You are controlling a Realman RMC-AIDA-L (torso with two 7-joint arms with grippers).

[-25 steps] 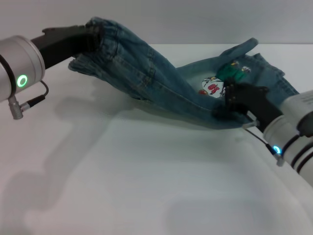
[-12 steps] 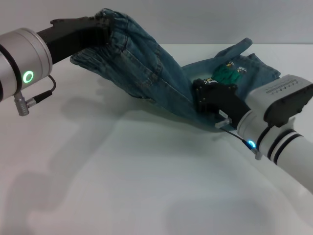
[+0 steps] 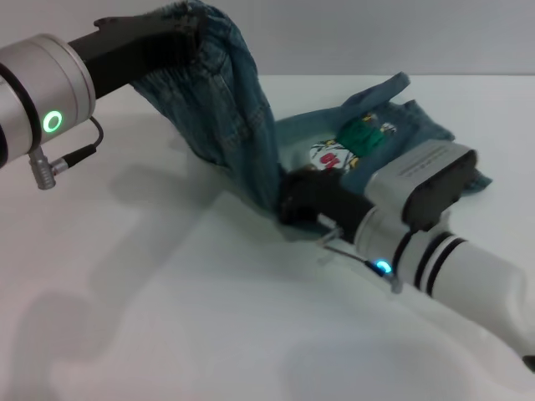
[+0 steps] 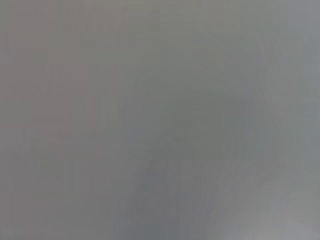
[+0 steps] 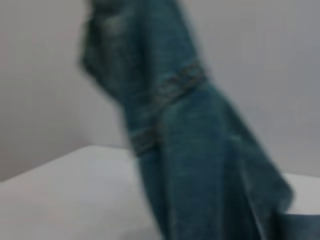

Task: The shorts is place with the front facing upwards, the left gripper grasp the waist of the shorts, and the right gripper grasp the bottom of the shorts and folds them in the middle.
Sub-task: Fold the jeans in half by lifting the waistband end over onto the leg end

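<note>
I was midway through the fold. My left gripper (image 3: 194, 40) was clamped on the waist (image 3: 188, 18) and held it high above the table (image 3: 167, 317), so the shorts (image 3: 242, 125) hung from it in a steep drape. My right gripper (image 3: 292, 200) sat low at the foot of that drape, pinching the cloth at the bottom (image 3: 280, 188) a little above the table. The far half lay flat behind it, the cartoon patch (image 3: 347, 146) facing up.

I judged the next move was to carry the waist over toward the flat half and lay it down evenly.

The denim looked soft and limp, blue with stitched seams, hanging in long folds in the right wrist view (image 5: 190, 140).
</note>
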